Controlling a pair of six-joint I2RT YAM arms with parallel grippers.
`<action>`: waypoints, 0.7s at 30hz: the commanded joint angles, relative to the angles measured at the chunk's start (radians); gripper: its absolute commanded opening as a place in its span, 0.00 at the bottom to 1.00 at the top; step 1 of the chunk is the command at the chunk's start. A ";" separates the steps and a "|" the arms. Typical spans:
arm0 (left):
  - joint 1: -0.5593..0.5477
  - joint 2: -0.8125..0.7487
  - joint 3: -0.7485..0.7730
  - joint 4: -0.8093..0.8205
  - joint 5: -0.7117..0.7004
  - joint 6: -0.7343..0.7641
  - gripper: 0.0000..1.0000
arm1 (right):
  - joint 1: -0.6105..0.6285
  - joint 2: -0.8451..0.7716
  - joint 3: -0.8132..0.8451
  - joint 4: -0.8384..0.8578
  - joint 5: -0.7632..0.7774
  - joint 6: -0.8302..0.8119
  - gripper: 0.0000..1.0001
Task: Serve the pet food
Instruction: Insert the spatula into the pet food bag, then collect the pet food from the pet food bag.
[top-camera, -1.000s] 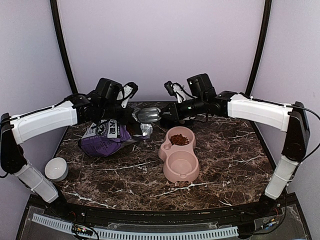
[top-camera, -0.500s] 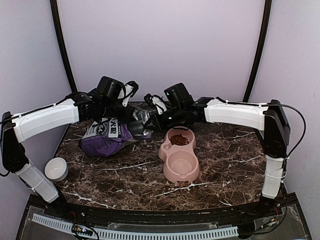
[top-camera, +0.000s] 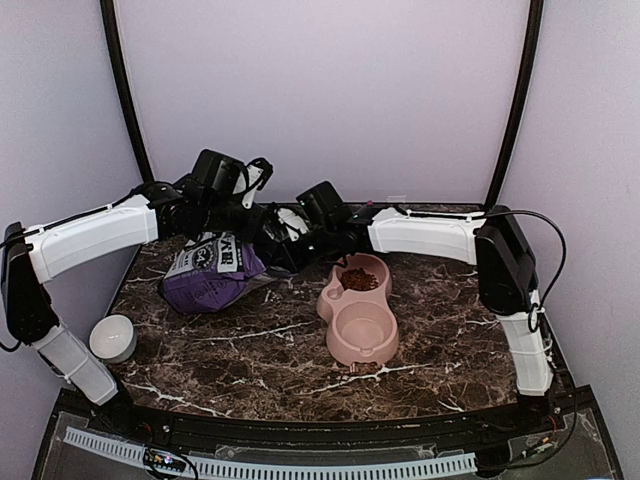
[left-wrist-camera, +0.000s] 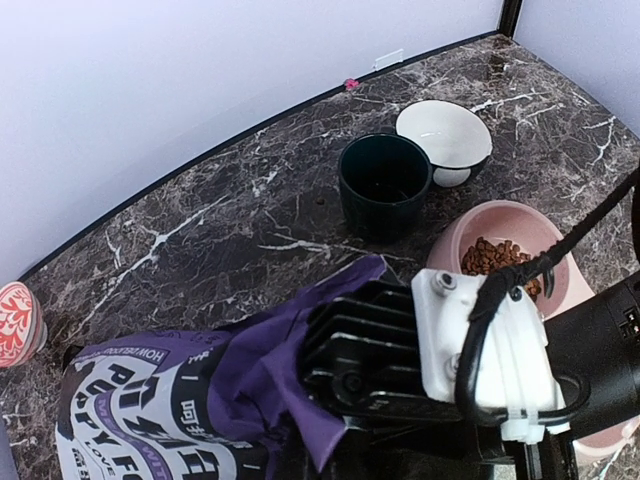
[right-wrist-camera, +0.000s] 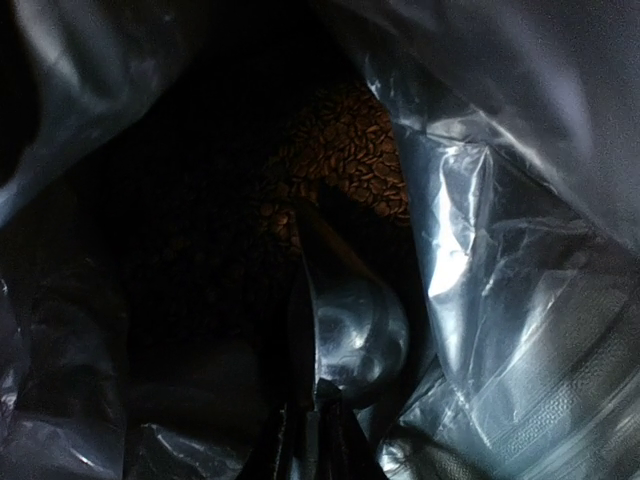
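The purple-and-grey bag (top-camera: 205, 275) lies at the back left, its mouth lifted toward my left gripper (top-camera: 256, 228), which is shut on the bag's rim (left-wrist-camera: 330, 300). In the left wrist view the right arm's wrist hides the left fingers. My right gripper (right-wrist-camera: 315, 425) is shut on the handle of a metal scoop (right-wrist-camera: 355, 330) and reaches inside the bag. The scoop's bowl looks empty, just short of the heap of pet food (right-wrist-camera: 350, 160). More pet food (top-camera: 360, 280) fills the far cup of the pink double bowl (top-camera: 335, 345); the near cup is bare.
A small white bowl (top-camera: 112, 338) sits at the table's left edge. Behind the pink bowl stand a dark cup (left-wrist-camera: 385, 185) and a white bowl (left-wrist-camera: 443, 140). A red-patterned cup (left-wrist-camera: 18, 320) is at the far left. The right forearm (top-camera: 420, 235) spans above the pink bowl.
My right arm has swung left from above the pink bowl and pushed the scoop into the bag's mouth. The left arm has kept still, holding the bag.
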 joint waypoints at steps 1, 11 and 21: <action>0.000 -0.026 0.046 0.095 0.023 -0.004 0.00 | 0.033 0.079 0.037 -0.054 0.062 -0.053 0.00; 0.007 -0.033 0.019 0.110 0.002 -0.002 0.00 | 0.084 0.135 0.016 -0.130 -0.190 -0.161 0.00; 0.007 -0.043 0.000 0.116 -0.016 0.003 0.00 | 0.087 0.129 -0.017 -0.089 -0.412 -0.132 0.00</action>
